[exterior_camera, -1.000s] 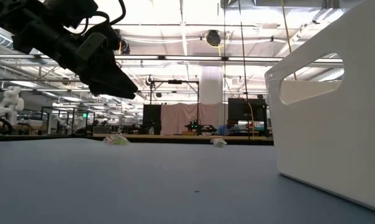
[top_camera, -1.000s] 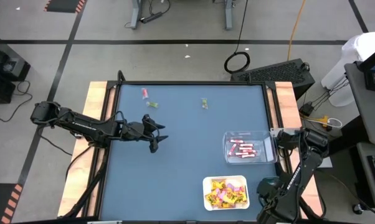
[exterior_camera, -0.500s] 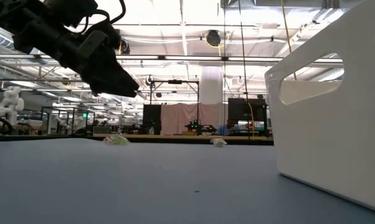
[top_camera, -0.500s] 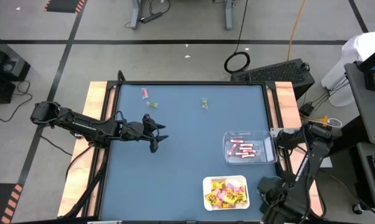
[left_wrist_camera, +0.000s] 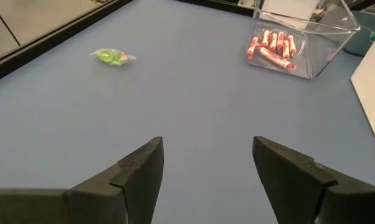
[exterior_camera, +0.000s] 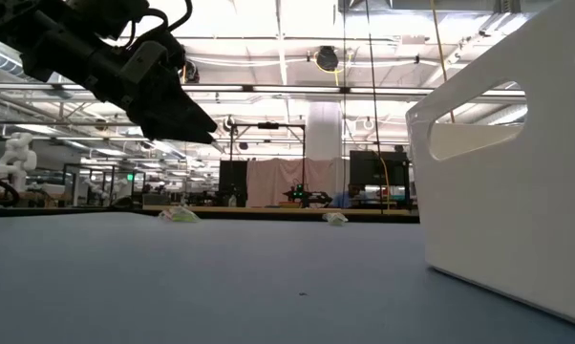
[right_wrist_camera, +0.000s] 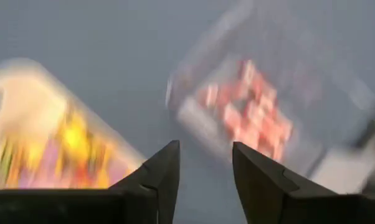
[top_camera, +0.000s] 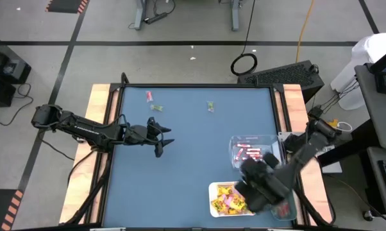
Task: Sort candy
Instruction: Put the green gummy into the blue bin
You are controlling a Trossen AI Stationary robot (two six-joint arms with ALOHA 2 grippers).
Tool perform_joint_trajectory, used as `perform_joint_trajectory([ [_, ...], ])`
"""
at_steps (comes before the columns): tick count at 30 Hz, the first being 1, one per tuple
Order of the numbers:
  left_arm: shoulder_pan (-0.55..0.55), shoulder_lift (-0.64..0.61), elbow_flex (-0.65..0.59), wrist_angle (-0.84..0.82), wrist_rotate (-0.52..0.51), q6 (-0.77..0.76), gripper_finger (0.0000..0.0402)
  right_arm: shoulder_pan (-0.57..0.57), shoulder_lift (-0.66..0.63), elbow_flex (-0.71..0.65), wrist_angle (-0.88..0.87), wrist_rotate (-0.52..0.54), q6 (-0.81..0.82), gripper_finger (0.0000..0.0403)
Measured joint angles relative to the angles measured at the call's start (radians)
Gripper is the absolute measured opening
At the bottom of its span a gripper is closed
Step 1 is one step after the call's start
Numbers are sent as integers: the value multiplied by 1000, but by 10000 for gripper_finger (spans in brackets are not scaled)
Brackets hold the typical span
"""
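Observation:
Loose candy lies at the table's far side: a pink piece [top_camera: 149, 96], a green piece [top_camera: 157, 108] and another green piece [top_camera: 210, 106], which the left wrist view also shows [left_wrist_camera: 113, 56]. Pink-red sticks [top_camera: 249, 154] lie in a clear tray [top_camera: 270, 142]. Yellow packets [top_camera: 231, 199] fill a white tray [top_camera: 212, 187]. My left gripper [top_camera: 161, 140] hovers open above bare table, left of centre [left_wrist_camera: 206, 168]. My right gripper [top_camera: 249, 183] is blurred over the two trays and open [right_wrist_camera: 206, 174].
The white tray's wall [exterior_camera: 507, 153] stands close on the right in the low view. Wooden rails [top_camera: 98, 109] border the blue table top on its left and right. Bare table surface lies between the left gripper and the trays.
My right arm has swung fast from over the table's near right corner, up and to the left, and now hangs blurred above the clear tray and the white tray. The candy and the trays have kept their places.

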Motion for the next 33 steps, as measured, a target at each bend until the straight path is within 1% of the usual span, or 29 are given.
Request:
perform_joint_trajectory([
  [4, 0, 0, 0, 1, 0, 11, 249, -143, 0, 0, 1, 177, -116, 136],
  [7, 0, 0, 0, 0, -6, 11, 249, -278, 0, 0, 17, 250, -213, 136],
  [9, 0, 0, 0, 0, -6, 11, 249, -371, 0, 0, 48, 269, -275, 137],
  [13, 0, 0, 0, -8, -15, 16, 249, -555, 0, 0, 132, 276, -420, 144],
  [16, 0, 0, 0, -8, -47, 18, 249, -668, 0, 0, 249, 304, -519, 155],
  [19, 0, 0, 0, -9, -70, 17, 249, -752, 5, 0, 388, 326, -608, 169],
  [23, 0, 0, 0, -19, -73, 11, 249, -823, 41, 0, 533, 369, -683, 187],
  [26, 0, 0, 0, -27, -73, 11, 249, -853, 79, 0, 571, 427, -712, 197],
  [29, 0, 0, 0, -40, -73, 10, 249, -861, 121, 0, 564, 502, -602, 206],
  [31, 0, 0, 0, -46, -73, 10, 249, -845, 155, 0, 566, 537, -529, 212],
  [33, 0, 0, 0, -48, -73, 10, 249, -821, 198, 0, 573, 585, -497, 216],
])
